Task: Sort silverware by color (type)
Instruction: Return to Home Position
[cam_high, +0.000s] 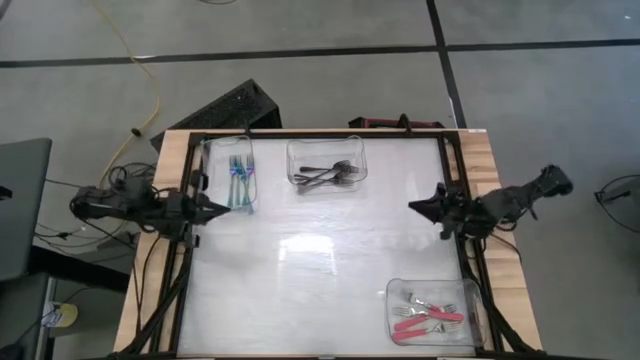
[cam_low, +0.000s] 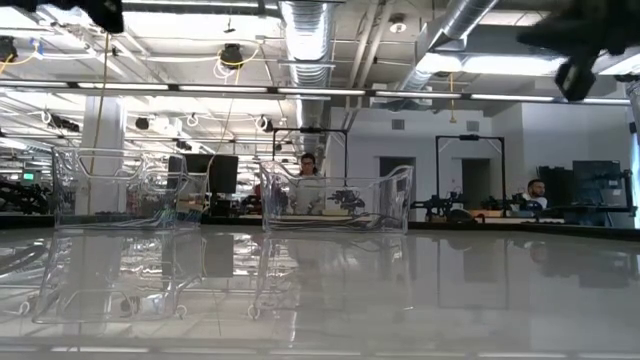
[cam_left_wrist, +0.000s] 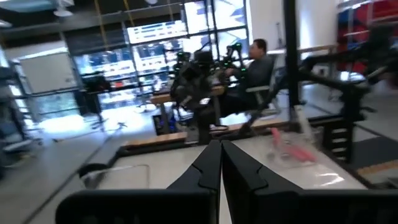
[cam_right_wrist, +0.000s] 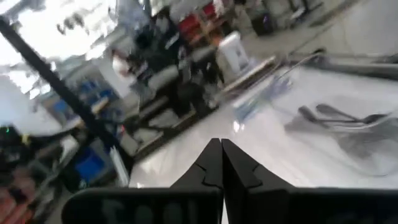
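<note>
On the glossy desk (cam_low: 450, 290) a clear tub (cam_low: 125, 190) is seen at the left of the frame and a second tub (cam_low: 335, 198) at centre, set apart, both mirrored in the surface. Dark arm parts (cam_low: 585, 45) are cut off at the upper corners.

The tabletop (cam_high: 300, 290) between the two sets of fingers is smooth, white and glossy, mirroring the ceiling lights. Its border (cam_high: 170, 160) behind them is bare, matt wood. The left gripper (cam_high: 225, 211) and right gripper (cam_high: 413, 205) have dark, matt fingers (cam_left_wrist: 208, 171). Just beside the left fingertips, a clear, shiny plastic bin (cam_high: 210, 175) holds blue-handled forks (cam_high: 240, 182). In the bin at the front right corner, pink-handled forks (cam_high: 428, 315) show bright metal tines.
</note>
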